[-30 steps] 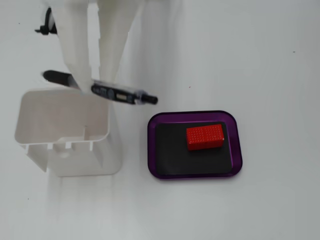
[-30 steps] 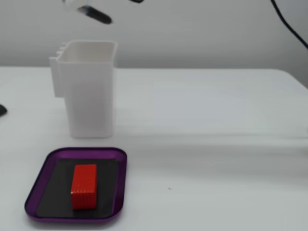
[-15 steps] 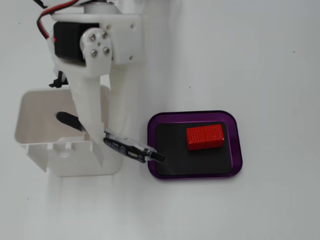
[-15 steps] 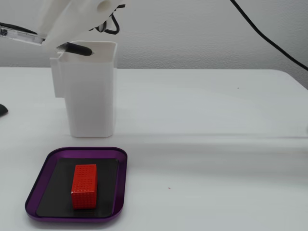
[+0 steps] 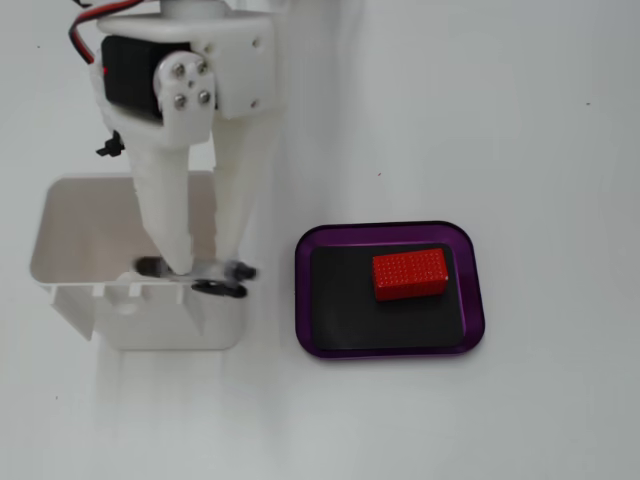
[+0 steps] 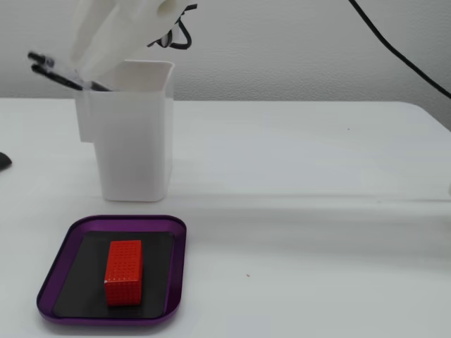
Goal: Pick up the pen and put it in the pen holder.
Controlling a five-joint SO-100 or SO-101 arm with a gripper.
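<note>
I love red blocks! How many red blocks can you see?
1. The red block lies on the purple tray, beside the white pen holder. Any inside the holder would be hidden.

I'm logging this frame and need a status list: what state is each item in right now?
White two-finger gripper: shut on the pen, above the holder's rim.
Black pen: held, tilted, one end over the holder's opening, not yet dropped in.
White rectangular plastic pen holder: upright, open-topped.
Purple tray with black liner: flat on the table, holding the block.
Red textured block: lying on the tray.
</note>
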